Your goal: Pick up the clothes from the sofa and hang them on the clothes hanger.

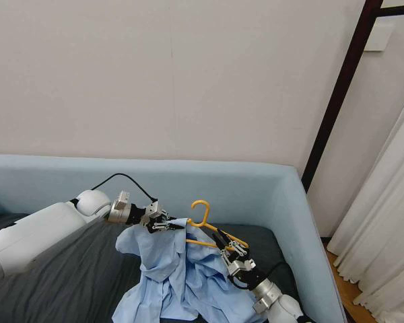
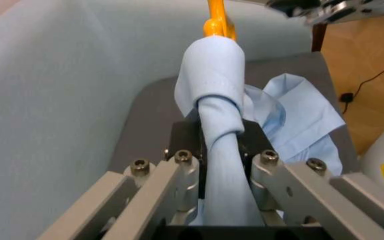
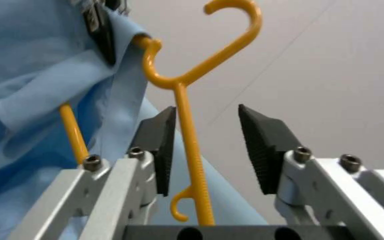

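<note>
The light blue shirt (image 1: 178, 272) is pinched in my left gripper (image 1: 159, 222). Its jaws are clamped tight on a twisted rope of fabric around one arm of the yellow hanger (image 3: 173, 82), close to its hook, which I read as drawing the cloth over that arm. My right gripper (image 3: 212, 145) stands wide, its pads (image 3: 264, 150) either side of the hanger's other arm without clamping it: one pad is just beside the bar, the other apart. So I judge that the cloth and the left grip carry the hanger, hook upward.

The rest of the shirt spills down in a heap onto the dark seat cushion (image 1: 67, 269) of the sofa (image 1: 54, 176). The heap lies toward the sofa's right end, close to the corner where the backrest (image 1: 242, 188) meets the armrest (image 1: 316, 256). I cannot tell whether the far shoulder is dressed yet.
</note>
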Controlling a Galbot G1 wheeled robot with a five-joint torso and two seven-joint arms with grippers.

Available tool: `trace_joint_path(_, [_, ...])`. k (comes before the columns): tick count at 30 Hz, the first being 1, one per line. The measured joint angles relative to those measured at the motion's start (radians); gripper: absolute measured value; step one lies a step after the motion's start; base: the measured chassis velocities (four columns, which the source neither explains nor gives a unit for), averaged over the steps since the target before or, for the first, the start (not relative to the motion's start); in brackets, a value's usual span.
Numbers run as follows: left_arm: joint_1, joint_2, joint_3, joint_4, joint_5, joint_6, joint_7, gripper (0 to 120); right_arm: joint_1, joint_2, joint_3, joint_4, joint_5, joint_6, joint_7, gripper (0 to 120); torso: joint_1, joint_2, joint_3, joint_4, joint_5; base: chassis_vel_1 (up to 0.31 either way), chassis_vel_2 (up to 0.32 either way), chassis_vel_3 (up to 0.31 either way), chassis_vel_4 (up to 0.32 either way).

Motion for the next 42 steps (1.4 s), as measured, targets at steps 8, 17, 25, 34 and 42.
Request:
trace_joint_path(8, [0.031,0.005,-0.044,0.004,0.004,-0.017,-0.025,8,-0.089,-0.104,0.002,0.139,0.462,-0.05,-0.154,71,0.0,0.0,0.0,0.0,-0.0002,0.0,0.0,0.0,0.0])
trace_joint_path(17, [0.049,0.009,-0.073,0.002,-0.003,-0.025,-0.031,8,-0.153,-0.224,0.022,0.147,1.001,-0.214,-0.322,99,0.0,0.0,0.0,-0.0002,-0.0001,0.0,0.0,0.0,0.0])
trace_joint_path(25, [0.062,0.023,-0.081,-0.021,-0.003,-0.026,-0.03,8,-0.098,-0.226,-0.008,0.13,1.383,-0.42,-0.412,100,0.0,0.0,0.0,0.0002,-0.0002,0.0,0.0,0.0,0.0])
trace_joint_path(34, [0.064,0.021,-0.078,-0.036,0.001,-0.033,-0.019,8,-0.043,-0.183,-0.024,0.105,1.556,-0.538,-0.417,99,0.0,0.0,0.0,0.0,-0.0002,0.0,0.0,0.0,0.0])
trace_joint_path(42, [0.063,0.026,-0.072,-0.061,0.003,-0.036,-0.011,8,-0.02,-0.143,-0.038,0.081,1.633,-0.577,-0.413,97,0.0,0.0,0.0,0.0,-0.0003,0.0,0.0,0.0,0.0])
